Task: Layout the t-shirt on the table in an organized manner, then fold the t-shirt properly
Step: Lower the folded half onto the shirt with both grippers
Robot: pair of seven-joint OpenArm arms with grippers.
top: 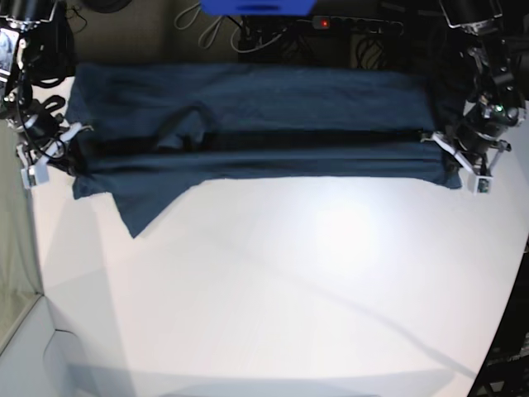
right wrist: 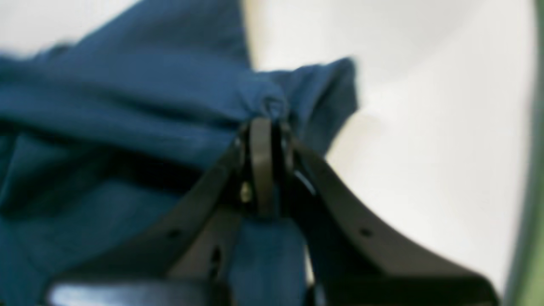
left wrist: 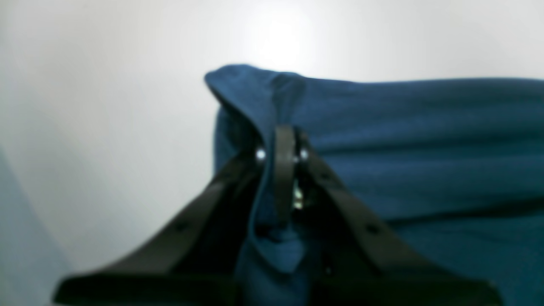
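The dark navy t-shirt (top: 248, 124) hangs stretched wide across the far part of the white table (top: 281, 281), held up at both ends, with one corner drooping onto the table at the left. My left gripper (top: 450, 153), on the base view's right, is shut on a bunched corner of the shirt, seen close in the left wrist view (left wrist: 282, 144). My right gripper (top: 70, 145), on the base view's left, is shut on the other end, seen in the right wrist view (right wrist: 263, 127). The collar label is hidden.
Cables and a blue object (top: 256, 7) lie beyond the table's far edge. The table's curved edge (top: 504, 314) runs down the right side. A greenish panel (top: 12, 248) borders the left.
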